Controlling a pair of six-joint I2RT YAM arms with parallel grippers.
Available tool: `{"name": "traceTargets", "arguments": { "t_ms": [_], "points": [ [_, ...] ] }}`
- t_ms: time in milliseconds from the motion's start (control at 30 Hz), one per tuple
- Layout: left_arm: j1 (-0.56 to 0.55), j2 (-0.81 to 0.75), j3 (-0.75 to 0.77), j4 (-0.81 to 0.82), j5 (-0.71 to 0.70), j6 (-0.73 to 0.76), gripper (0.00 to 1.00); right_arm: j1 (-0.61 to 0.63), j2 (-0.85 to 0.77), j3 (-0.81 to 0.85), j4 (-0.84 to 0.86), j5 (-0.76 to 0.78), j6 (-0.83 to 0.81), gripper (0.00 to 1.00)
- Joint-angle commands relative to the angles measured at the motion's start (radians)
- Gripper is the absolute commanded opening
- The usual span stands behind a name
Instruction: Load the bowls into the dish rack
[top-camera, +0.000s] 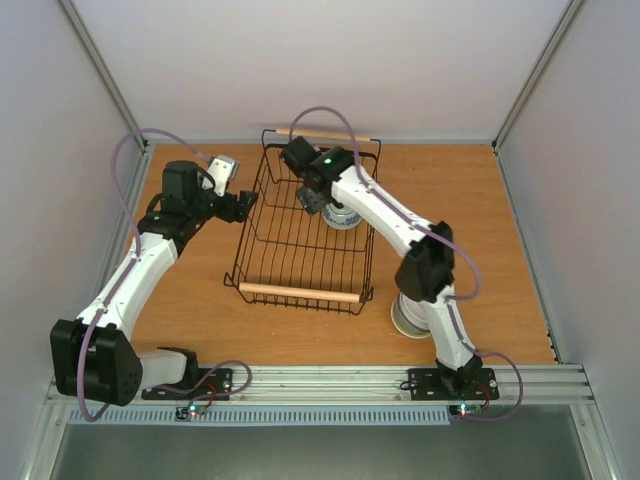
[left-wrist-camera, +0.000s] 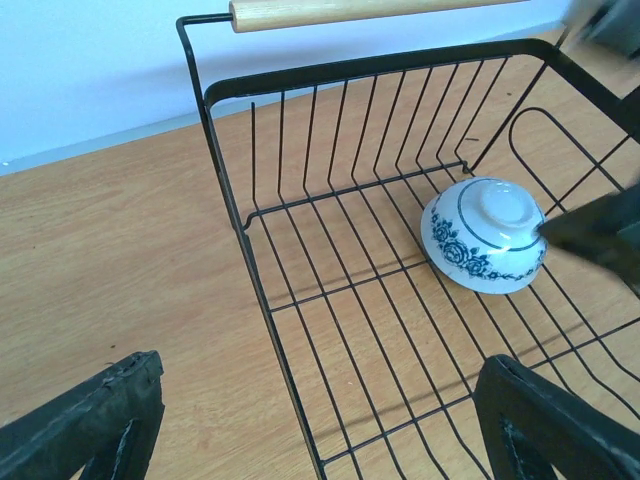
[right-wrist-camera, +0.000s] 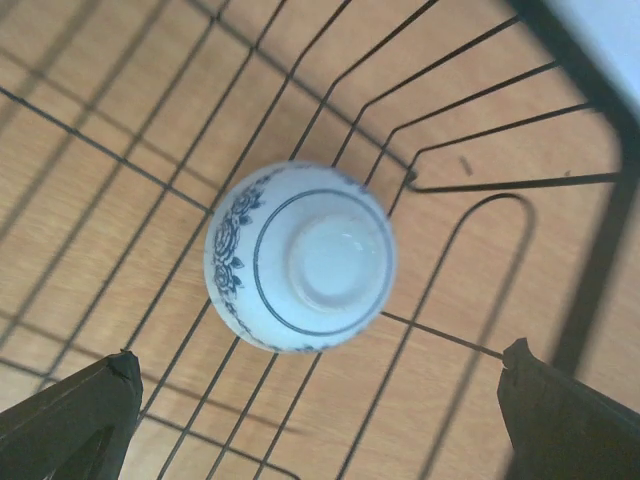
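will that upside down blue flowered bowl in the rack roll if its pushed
Upside down on the dish rack wires, the bowl probably won't roll; it would more likely slide or snag on a wire. Its shiny, rounded outside looks slippery to pinch. It looks ceramic: probably rigid, but chippable.

Robot lab test cell, not a lived-in kitchen. A small wooden table (top-camera: 200, 300) is boxed in by plain pale panels (top-camera: 330, 60) on the left, far and right sides. The panels are held in bare aluminium posts (top-camera: 98, 70). A slotted aluminium rail (top-camera: 330, 378) runs along the near edge, with two white-and-black arms bolted to it: left arm (top-camera: 130, 280), right arm (top-camera: 385, 215). Lilac cables (top-camera: 125, 165) loop loose off each arm. A green indicator light (top-camera: 327, 158) glows on the right arm's wrist. Household items seen: a black wire dish rack (top-camera: 300, 292) with a blue-patterned bowl (right-wrist-camera: 300, 258) in it, set out like test props.
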Motion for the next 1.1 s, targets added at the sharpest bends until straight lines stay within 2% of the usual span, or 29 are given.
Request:
{"name": "traceTargets", "arguments": {
  "t_ms": [0,67,233,333,400,533,667,833,1067],
  "points": [
    [0.002,-0.017,-0.011,0.004,0.024,0.022,0.85,0.004,-0.220,-0.110,0.125,-0.029,0.055,0.99],
    [0.002,-0.014,-0.010,0.001,0.024,0.026,0.87,0.005,-0.320,-0.206,0.153,-0.019,0.095,0.99],
    [0.001,-0.013,-0.016,0.009,-0.002,0.023,0.99,0.005,-0.638,-0.531,0.226,0.020,0.214,0.99],
    [0.002,-0.011,-0.013,0.004,-0.013,0.024,0.99,0.004,-0.818,-0.707,0.200,0.005,0.317,0.99],
    [0.001,-0.008,-0.008,-0.003,-0.011,0.023,0.99,0.004,-0.932,-0.845,0.167,-0.016,0.442,0.98],
    [-0.002,-0.004,-0.001,-0.010,-0.002,0.019,0.99,0.005,-1.104,-1.054,0.073,-0.064,0.625,0.89],
    [-0.003,0.001,-0.001,-0.012,0.000,0.020,0.99,0.004,-1.255,-1.241,0.054,-0.146,0.757,0.79],
    [-0.005,-0.001,-0.002,-0.015,-0.002,0.020,0.99,0.008,-1.367,-1.365,0.049,-0.238,0.840,0.67],
    [-0.008,0.009,-0.003,-0.013,-0.009,0.024,0.99,0.027,-1.432,-1.383,0.071,-0.316,0.797,0.63]
  ]
}}
